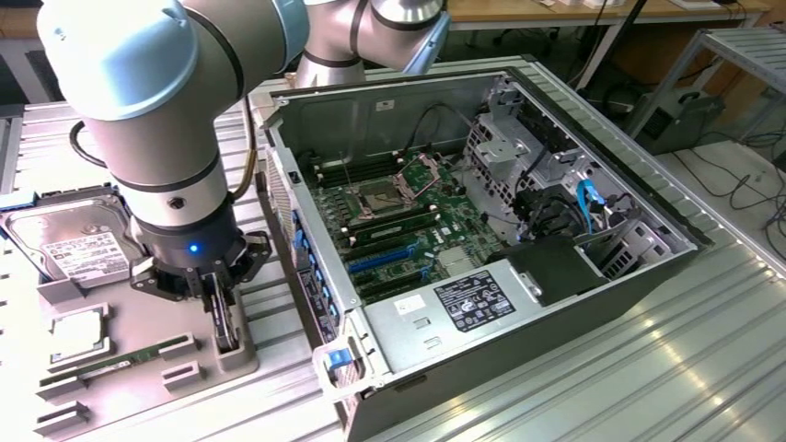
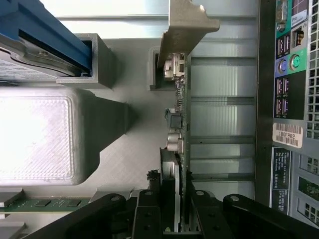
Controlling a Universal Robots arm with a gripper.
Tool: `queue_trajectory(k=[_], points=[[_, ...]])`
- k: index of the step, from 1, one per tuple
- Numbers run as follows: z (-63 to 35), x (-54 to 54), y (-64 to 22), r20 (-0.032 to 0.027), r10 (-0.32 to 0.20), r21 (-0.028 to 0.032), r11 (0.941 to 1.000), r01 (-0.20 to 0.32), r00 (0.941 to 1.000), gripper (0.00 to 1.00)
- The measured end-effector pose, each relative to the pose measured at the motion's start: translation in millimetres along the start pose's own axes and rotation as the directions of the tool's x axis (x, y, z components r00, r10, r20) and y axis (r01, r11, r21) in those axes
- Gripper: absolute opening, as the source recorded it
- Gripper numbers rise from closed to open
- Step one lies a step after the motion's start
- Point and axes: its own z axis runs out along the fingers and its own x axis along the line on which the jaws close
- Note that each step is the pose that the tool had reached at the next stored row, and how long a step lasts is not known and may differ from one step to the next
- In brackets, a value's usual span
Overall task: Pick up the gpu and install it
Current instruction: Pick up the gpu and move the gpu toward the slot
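Observation:
The gpu [image 1: 225,322] stands on edge in a slot of the grey holder tray [image 1: 239,361], at the exterior view's left of the open computer case [image 1: 540,304]. In the wrist view the gpu [image 2: 180,124] runs edge-on, with its pale metal bracket [image 2: 187,25] at the far end and the cooler on one face. My gripper [image 1: 221,318] is lowered over the card. The gripper [image 2: 175,221] straddles it, and the black fingers [image 2: 149,211] are closed against both faces. The card still rests in its slot.
On the same tray lie a silver hard drive [image 1: 74,244], a processor [image 1: 76,333] and a green memory stick [image 1: 123,357]. The case lies on its side, its motherboard [image 1: 406,230] with blue slots [image 1: 378,261] exposed. The case's rear ports [image 2: 291,74] sit close beside the card.

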Motion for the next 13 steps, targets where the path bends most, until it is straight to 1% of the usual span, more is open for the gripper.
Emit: queue_trajectory(k=[9,13], points=[[-0.9,-0.1,0.1,0.0001,0.000,-0.0002,1.0000,0.000,1.0000,0.28],[-9.4,-0.2,0.0,0.0002,0.000,-0.0001,1.0000,0.000,1.0000,0.28]])
